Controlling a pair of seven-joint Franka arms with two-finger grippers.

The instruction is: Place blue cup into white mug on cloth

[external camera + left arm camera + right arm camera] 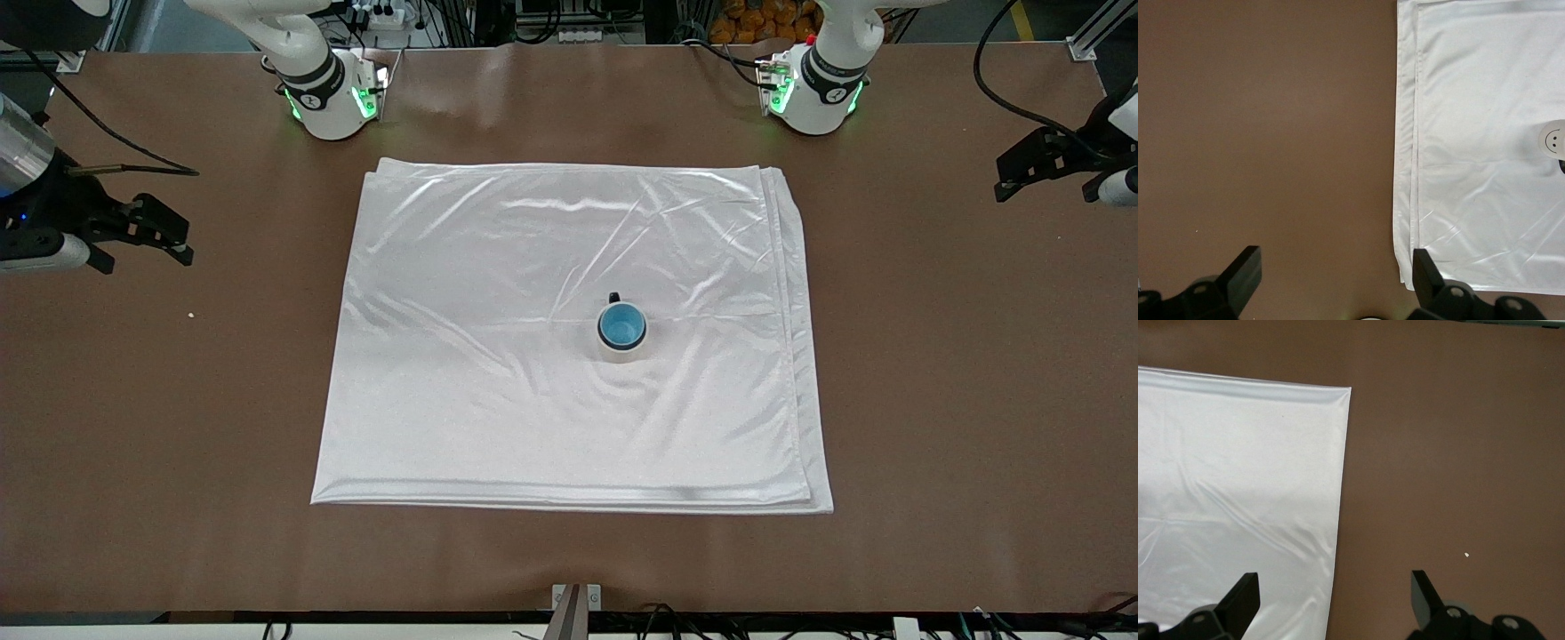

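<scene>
Counter [933,400] surface, brown and broad, carries everything here, and the cloth [498,356] lies spread over its middle, roughly square, folded in layers with the stacked edges showing toward the left arm's end and along the edge nearest the front camera.

On that cloth stands the white mug [621,347], a little toward the left arm's end of the cloth's middle, upright, its mouth facing straight up. Its small black handle [613,297] points toward the robots' bases, so it sits farther from the front camera than the mug body. The left wrist view catches the mug's side [1553,140] at the picture's edge, with dark dots on it.

Inside the mug sits the blue cup [621,325], upright too, its bright blue inside open to the camera. The long axes of both vessels run vertical and look lined up, the cup's rim nested within the mug's rim.

By my reading the task is finished: the cup is in the mug, the mug is on the cloth, and nothing remains but for the arms to rest.

Both arms wait well apart from the cloth. The right end effector [182,240] hangs over bare counter at the right arm's end, fingers spread wide and holding nothing. The left end effector [1005,178] hangs over bare counter at the left arm's end, likewise wide open and holding nothing.
</scene>
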